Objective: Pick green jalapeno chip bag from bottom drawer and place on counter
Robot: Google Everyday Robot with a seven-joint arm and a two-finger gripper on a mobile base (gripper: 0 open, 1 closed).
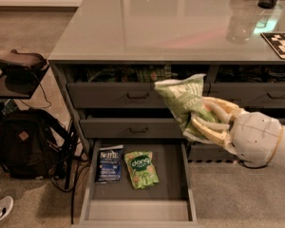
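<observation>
Gripper (203, 120) with green jalapeno chip bag (180, 96) above bottom drawer (173, 179), below counter (171, 27)

The hand (200, 119) tight on the green jalapeno chip bag (180, 96), above the bottom drawer (170, 177).

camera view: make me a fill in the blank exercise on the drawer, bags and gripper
The gripper, in front of the drawer fronts, is shut on the green jalapeno chip bag, held below the ____ top. The bottom drawer stands ____. In it lie ____ bags: a dark blue bag and a brighter green bag.
Missing: counter; open; two.
</observation>
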